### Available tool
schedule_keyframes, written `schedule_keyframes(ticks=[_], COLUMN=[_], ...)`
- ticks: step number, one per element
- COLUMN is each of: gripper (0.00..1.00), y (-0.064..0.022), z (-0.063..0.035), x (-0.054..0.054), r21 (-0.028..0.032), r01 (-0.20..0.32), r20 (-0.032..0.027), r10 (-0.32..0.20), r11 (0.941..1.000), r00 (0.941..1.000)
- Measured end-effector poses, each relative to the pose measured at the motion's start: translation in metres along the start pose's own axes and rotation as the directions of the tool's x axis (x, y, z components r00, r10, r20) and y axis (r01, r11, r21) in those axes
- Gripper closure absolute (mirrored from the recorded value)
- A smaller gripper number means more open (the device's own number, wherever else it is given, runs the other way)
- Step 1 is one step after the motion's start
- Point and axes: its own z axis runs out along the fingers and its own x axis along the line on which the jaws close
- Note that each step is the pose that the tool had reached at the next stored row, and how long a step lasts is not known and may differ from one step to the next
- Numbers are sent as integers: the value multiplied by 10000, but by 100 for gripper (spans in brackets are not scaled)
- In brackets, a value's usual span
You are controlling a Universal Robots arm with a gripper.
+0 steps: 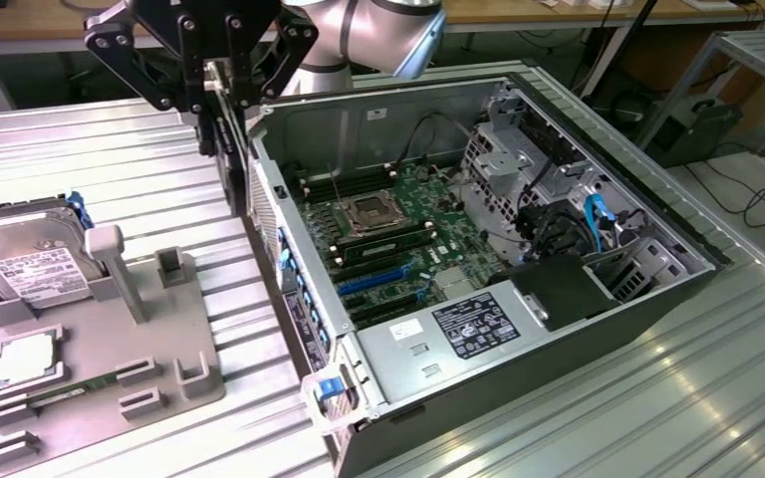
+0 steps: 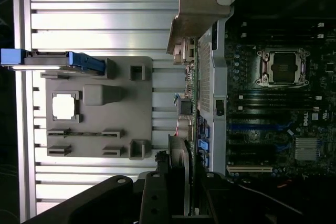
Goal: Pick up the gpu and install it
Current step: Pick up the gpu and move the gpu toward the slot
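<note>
one card is up in the air: the jaws are pinching the gpu (image 1: 234,169) near one end, and it hangs upright and edge-on, clear of the counter (image 1: 117,149). from my exterior view it sits just outside the computer case (image 1: 648,299), beside the upper corner of the wall on the exterior view's left. the wrist view has the card running along that wall on the tray side, its silver bracket (image 2: 197,14) at the end away from the jaws. inside the open case i can see the motherboard (image 1: 402,234), its processor socket (image 1: 367,211) and the blue slots (image 1: 376,281); the card is apart from all of them. on the grey tray (image 1: 176,344) beside the case, the hard drive (image 1: 31,264) stands propped and the small square chip (image 1: 27,360) lies flat.
</note>
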Motion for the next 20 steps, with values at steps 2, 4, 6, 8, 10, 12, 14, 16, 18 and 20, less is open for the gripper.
schedule_keyframes(ticks=[2, 4, 6, 8, 10, 12, 14, 16, 18, 20], gripper=[73, 73, 73, 73, 73, 73, 73, 73, 73, 73], y=[0, 0, -1, -1, -1, -1, -1, -1, -1, -1], z=[-1, -1, -1, -2, -2, -1, -1, 0, 0, 0], x=[-24, -51, -83, -107, -126, -141, -152, -163, -175, -190], r21=[1, 0, 0, 0, 0, 0, 1, 0, 0, 1], r01=[0, 0, -1, -1, 0, -1, -1, 0, 0, 0], r20=[-1, 0, 0, 0, 0, 0, -1, 0, -1, -1], r10=[0, 0, 1, 1, 0, 1, 1, 0, 0, 0], r11=[10000, 10000, 10000, 10000, 10000, 10000, 10000, 10000, 10000, 10000], r00=[10000, 10000, 10000, 10000, 10000, 10000, 10000, 10000, 10000, 10000])
